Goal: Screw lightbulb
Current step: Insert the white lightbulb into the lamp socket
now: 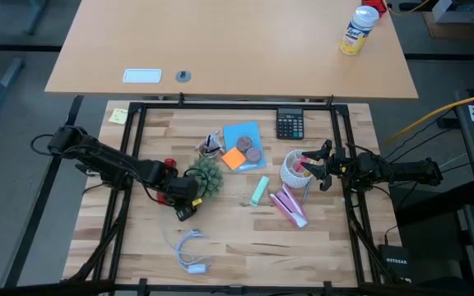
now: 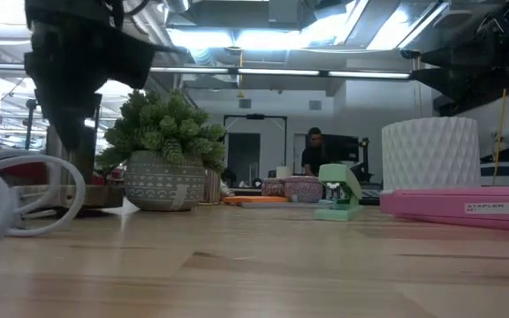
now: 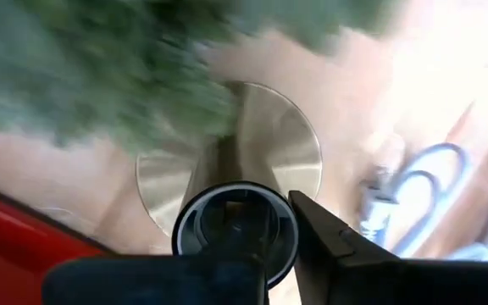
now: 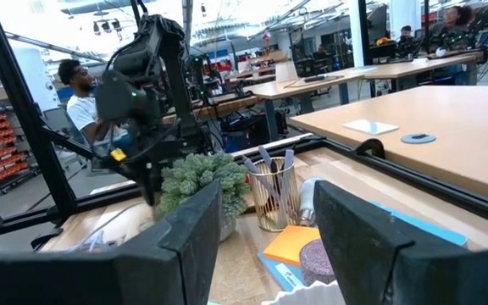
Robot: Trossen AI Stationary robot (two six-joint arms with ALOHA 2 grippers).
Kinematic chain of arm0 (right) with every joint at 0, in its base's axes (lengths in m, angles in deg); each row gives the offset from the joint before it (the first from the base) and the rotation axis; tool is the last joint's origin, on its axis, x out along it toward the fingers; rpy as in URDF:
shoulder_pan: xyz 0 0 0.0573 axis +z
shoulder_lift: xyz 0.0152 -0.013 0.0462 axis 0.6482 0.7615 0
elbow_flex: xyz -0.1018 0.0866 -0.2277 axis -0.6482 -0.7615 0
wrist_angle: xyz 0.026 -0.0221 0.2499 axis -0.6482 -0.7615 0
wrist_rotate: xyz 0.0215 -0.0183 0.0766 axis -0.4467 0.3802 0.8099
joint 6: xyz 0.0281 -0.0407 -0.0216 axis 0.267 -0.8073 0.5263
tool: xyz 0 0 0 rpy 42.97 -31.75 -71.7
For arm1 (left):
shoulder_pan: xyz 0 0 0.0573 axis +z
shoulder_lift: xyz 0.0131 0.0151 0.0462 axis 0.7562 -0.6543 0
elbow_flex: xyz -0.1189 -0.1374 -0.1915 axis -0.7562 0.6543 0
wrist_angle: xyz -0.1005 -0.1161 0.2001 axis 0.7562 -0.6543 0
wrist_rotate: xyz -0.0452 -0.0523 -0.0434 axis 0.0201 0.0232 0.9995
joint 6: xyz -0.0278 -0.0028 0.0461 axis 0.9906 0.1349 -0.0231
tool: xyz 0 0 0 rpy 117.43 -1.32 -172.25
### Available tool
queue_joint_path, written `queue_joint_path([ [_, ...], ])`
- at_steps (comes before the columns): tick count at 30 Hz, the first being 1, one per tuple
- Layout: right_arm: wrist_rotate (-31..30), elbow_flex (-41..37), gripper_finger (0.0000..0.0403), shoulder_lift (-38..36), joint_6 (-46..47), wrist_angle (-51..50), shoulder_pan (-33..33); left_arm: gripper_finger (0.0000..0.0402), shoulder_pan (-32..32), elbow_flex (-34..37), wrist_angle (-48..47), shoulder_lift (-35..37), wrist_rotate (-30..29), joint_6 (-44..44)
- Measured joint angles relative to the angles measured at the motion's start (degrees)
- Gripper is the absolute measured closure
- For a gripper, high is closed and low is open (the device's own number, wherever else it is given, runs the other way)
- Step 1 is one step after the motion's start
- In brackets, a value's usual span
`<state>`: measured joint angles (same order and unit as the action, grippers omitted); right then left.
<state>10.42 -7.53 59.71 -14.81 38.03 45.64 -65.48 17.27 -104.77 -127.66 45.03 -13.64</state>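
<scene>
Potted plant (image 1: 206,175) left of centre — calculator (image 1: 290,125) behind, cup (image 1: 295,170) to the right, stapler (image 1: 259,191) between plant and cup; looped cord (image 1: 191,249) in front, near the table's (image 1: 245,238) front edge.

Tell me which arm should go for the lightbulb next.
Right, probably. The right gripper hangs by the white cup with jaws open, facing the lightbulb beside the mesh pen holder. The left gripper sits low beside the plant, which stands in its way.

A small green plant (image 1: 207,175) is sitting near a blue notebook (image 1: 241,136), and a black calculator (image 1: 290,125) is lying on the tabletop (image 1: 245,238).
</scene>
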Motion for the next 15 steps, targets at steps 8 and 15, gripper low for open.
queue_joint_path([
  [8,0.00,0.00,0.0210,0.00,0.01,-0.01,0.02,0.0389,-3.81,-0.62,18.54,-0.09,-0.55,0.52],
  [15,0.00,0.00,0.0210,0.02,-0.01,-0.01,0.01,0.0384,-3.16,-0.69,33.35,-1.03,-7.29,-0.43],
])
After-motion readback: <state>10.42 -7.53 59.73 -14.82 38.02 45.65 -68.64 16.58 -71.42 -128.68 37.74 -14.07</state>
